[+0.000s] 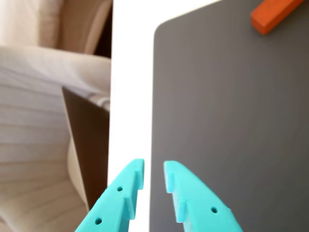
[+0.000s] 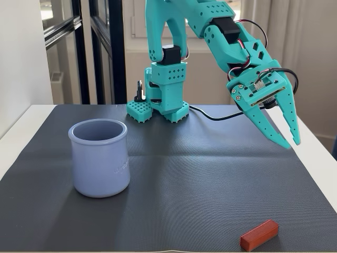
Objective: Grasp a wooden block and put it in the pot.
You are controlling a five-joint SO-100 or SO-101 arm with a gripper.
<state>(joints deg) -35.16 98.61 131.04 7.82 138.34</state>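
Observation:
The wooden block is a small reddish-brown bar lying on the dark mat near the front right in the fixed view. In the wrist view the wooden block shows at the top right corner. The pot, a pale lavender-blue cup, stands upright on the mat's left side and looks empty. My teal gripper hangs in the air above the mat's right edge, well behind the block. The gripper is open, with nothing between its fingers.
The dark grey mat covers most of the white table. The arm's teal base stands at the mat's back edge with a black cable trailing right. In the wrist view the table's edge drops off to pale furniture.

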